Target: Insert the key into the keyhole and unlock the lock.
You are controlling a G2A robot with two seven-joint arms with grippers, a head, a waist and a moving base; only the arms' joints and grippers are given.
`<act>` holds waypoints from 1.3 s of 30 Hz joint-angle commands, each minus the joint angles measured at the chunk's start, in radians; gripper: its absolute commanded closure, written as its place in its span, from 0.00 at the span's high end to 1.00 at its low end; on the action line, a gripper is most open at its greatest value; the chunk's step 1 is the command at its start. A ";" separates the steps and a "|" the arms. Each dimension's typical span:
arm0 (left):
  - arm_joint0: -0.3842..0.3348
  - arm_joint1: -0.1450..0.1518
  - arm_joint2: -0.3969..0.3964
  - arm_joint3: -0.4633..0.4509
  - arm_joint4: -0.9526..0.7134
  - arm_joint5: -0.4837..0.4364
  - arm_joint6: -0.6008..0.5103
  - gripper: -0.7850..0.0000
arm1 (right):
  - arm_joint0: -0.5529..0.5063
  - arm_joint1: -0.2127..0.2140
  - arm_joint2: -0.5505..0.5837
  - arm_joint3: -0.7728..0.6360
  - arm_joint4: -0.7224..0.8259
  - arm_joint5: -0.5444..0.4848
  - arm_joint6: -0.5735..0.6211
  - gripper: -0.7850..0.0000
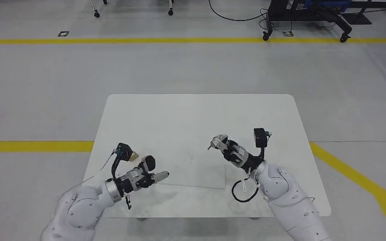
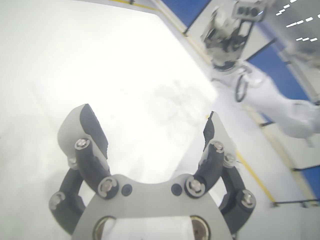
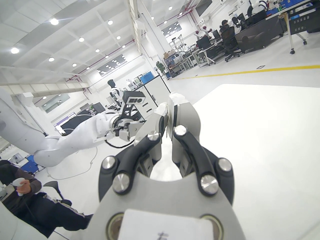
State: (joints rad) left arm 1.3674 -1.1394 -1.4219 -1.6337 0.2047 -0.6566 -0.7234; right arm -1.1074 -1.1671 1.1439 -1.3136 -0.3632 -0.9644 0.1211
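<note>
My right gripper [image 1: 216, 143] hovers over the middle of the white table [image 1: 199, 114]. In the right wrist view my right gripper [image 3: 171, 104] is shut on a thin silvery piece, apparently the key [image 3: 167, 123], held edge-on between the pads. A small tip pokes out past the fingers [image 1: 210, 146]. My left gripper [image 1: 157, 169] is well above the table's front left part, open. In the left wrist view my left gripper [image 2: 148, 112] has nothing between its fingers. A small brass-coloured object [image 1: 134, 156], possibly the lock, lies just behind the left wrist.
The table's front edge [image 1: 199, 215] runs close under both arms. Yellow floor lines [image 1: 181, 41] cross the floor around the table. A wheeled black frame [image 1: 307, 18] stands far behind the table.
</note>
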 commanded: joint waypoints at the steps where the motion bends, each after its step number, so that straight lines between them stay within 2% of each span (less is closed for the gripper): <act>1: -0.068 0.005 0.018 0.098 -0.391 -0.030 -0.167 1.00 | 0.016 -0.002 -0.025 0.016 0.076 0.010 0.052 0.00; 4: -0.148 0.006 0.048 0.201 -0.584 -0.045 -0.303 1.00 | 0.043 -0.008 -0.058 0.036 0.165 0.045 0.117 0.00; 7: -0.210 0.002 0.087 0.266 -0.623 -0.060 -0.360 1.00 | 0.069 -0.014 -0.094 0.054 0.247 0.063 0.183 0.00; 10: -0.246 -0.006 0.133 0.289 -0.588 -0.076 -0.348 0.98 | 0.094 -0.020 -0.126 0.074 0.323 0.067 0.248 0.00; 12: -0.265 -0.011 0.162 0.297 -0.549 -0.076 -0.324 0.90 | 0.110 -0.025 -0.144 0.089 0.367 0.071 0.283 0.00; 18: -0.299 -0.024 0.224 0.308 -0.464 -0.072 -0.246 0.82 | 0.151 -0.038 -0.183 0.136 0.449 0.074 0.347 0.00; 34: -0.337 -0.031 0.287 0.320 -0.402 -0.053 -0.194 0.52 | 0.207 -0.073 -0.236 0.221 0.456 0.075 0.349 0.00; 39: -0.346 -0.032 0.304 0.330 -0.408 -0.041 -0.201 0.49 | 0.212 -0.079 -0.239 0.231 0.455 0.070 0.348 0.00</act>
State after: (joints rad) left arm 1.0234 -1.1712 -1.1211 -1.3072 -0.2019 -0.6994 -0.9229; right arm -0.8958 -1.2446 0.9054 -1.0845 0.0910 -0.8935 0.4698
